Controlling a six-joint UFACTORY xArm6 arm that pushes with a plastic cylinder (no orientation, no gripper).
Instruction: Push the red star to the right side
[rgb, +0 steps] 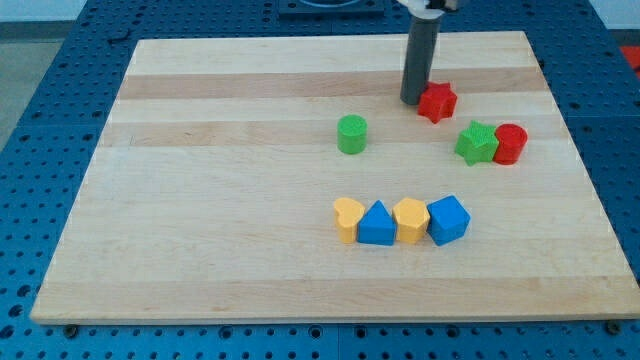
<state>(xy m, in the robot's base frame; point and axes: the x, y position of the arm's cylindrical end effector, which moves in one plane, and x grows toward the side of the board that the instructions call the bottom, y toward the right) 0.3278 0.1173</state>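
The red star (437, 102) lies on the wooden board (200, 200) in the upper right part of the view. My tip (412, 99) stands right at the star's left side, touching it or nearly so. The dark rod rises from there toward the view's top.
A green cylinder (352, 134) sits left of and below the tip. A green star (477, 143) and a red cylinder (510, 144) touch each other below right of the red star. Lower down a row holds a yellow heart (347, 219), blue triangle (377, 225), yellow hexagon (410, 220) and blue cube (448, 220).
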